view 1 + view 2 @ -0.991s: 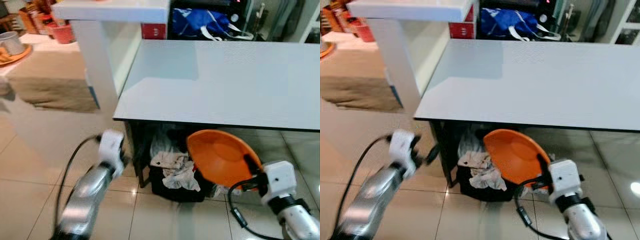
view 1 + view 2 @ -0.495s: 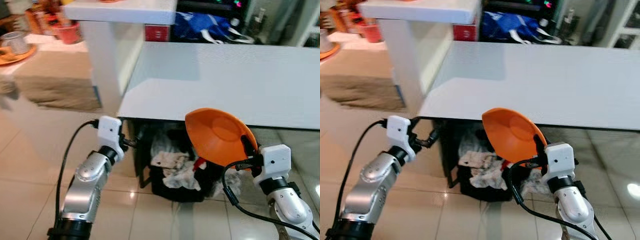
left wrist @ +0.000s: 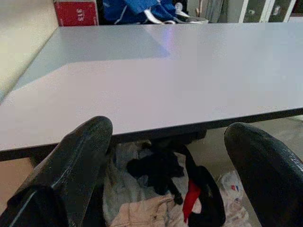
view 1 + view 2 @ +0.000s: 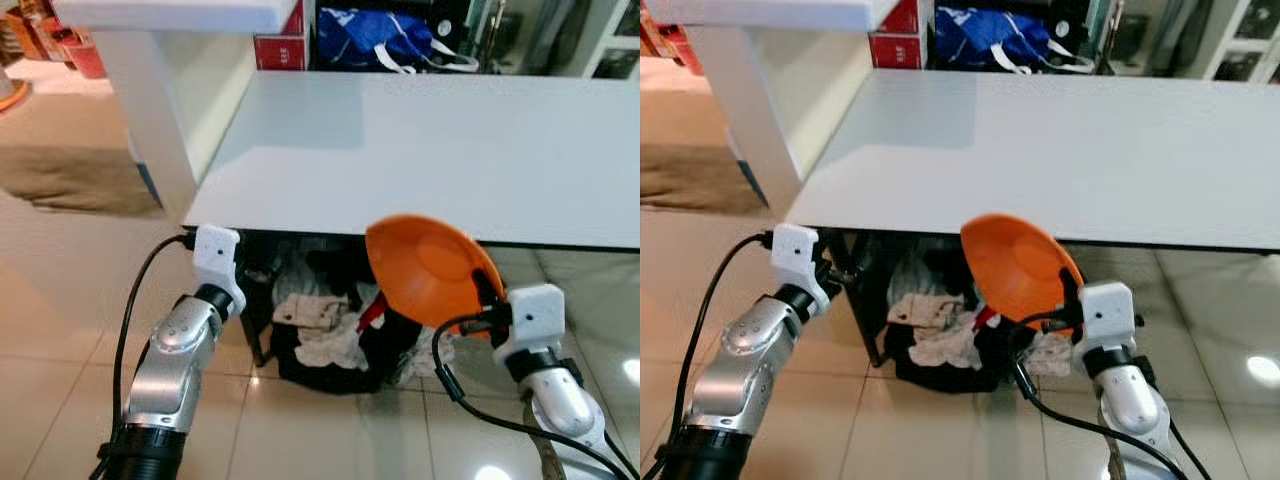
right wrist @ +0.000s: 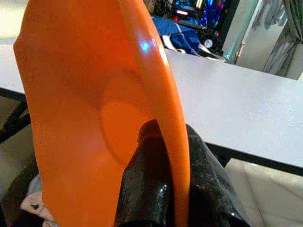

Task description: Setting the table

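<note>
Beige floor tiles run up to a wide, pale grey desk with a bare top, and a dark basket of crumpled laundry sits in the shadow beneath its front edge. Behind the desk lies a blue bag.

The right hand is clamped on the rim of a shallow round orange plastic plate, one black finger on each face, so the plate stands tilted on edge in front of the desk's lip and rises above it. The left hand hovers near the desk's front corner with its fingers spread apart and nothing between them.

That plate looks light and fairly stiff, with a glossy surface that could slip in a narrow pinch. Held by the rim alone it will want to swing, so I'd say a firm grip well in from the edge suits it, and it needs levelling before it goes down flat.
</note>
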Motion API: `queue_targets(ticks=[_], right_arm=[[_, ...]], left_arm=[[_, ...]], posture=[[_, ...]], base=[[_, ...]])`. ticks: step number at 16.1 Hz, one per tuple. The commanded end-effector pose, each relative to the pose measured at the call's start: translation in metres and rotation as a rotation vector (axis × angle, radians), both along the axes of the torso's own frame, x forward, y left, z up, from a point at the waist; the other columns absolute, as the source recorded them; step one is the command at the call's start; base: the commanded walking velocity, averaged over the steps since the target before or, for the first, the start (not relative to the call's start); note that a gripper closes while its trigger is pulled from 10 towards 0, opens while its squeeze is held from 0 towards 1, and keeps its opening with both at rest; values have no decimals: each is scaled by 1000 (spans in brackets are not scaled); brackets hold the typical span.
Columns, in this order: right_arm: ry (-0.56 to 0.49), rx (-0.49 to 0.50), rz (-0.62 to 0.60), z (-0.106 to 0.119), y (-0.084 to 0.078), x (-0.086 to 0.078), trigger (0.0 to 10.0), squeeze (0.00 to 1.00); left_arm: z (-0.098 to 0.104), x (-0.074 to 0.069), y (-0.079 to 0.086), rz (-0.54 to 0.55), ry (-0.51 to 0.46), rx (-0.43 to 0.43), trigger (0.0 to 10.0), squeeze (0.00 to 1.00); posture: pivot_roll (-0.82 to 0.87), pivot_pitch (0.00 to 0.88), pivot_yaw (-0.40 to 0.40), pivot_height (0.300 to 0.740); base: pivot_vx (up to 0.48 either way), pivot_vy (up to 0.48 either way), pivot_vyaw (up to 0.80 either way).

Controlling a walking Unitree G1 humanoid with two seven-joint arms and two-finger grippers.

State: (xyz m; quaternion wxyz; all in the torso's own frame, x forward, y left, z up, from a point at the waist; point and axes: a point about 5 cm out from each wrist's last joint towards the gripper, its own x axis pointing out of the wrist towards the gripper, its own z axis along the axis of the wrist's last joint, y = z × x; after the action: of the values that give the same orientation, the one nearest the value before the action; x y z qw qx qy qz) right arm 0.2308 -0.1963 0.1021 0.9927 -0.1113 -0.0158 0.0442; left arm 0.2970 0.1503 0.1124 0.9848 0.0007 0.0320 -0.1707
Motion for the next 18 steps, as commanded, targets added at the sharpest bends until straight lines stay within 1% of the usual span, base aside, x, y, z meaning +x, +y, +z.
queue_targets(ticks=[1,4,10,14,15,17,18], right_arm=[[-39,-18,-22,7,-6,0,0,0],[-39,-20,-25,6,-6,-1,0,0],[-41,-17,-20,6,-4,0,0,0],[-69,-27,2,13,-2,2,0,0],[-78,-29,18,16,-1,3,0,0],[-131,-1,76,32,6,6,0,0],[-189,33,130,50,14,10,0,0]], left_arm=[[4,3,-9,-27,-18,-1,10000,0],[4,6,-12,-34,-18,-1,10000,0],[5,11,-12,-39,-22,4,10000,0],[5,12,-16,-68,-31,11,10000,0],[6,13,-18,-74,-38,11,10000,0],[9,13,-22,-95,-61,27,10000,0],[9,13,-24,-106,-66,26,10000,0]], posture=[[-45,0,38,740],[-50,0,43,740],[-53,0,47,740],[-57,0,52,740],[-57,0,54,740],[-57,0,57,740],[-61,0,62,740]], base=[[247,-409,0],[259,-400,0],[294,-376,0],[316,-357,0],[0,0,0],[0,0,0],[0,0,0]])
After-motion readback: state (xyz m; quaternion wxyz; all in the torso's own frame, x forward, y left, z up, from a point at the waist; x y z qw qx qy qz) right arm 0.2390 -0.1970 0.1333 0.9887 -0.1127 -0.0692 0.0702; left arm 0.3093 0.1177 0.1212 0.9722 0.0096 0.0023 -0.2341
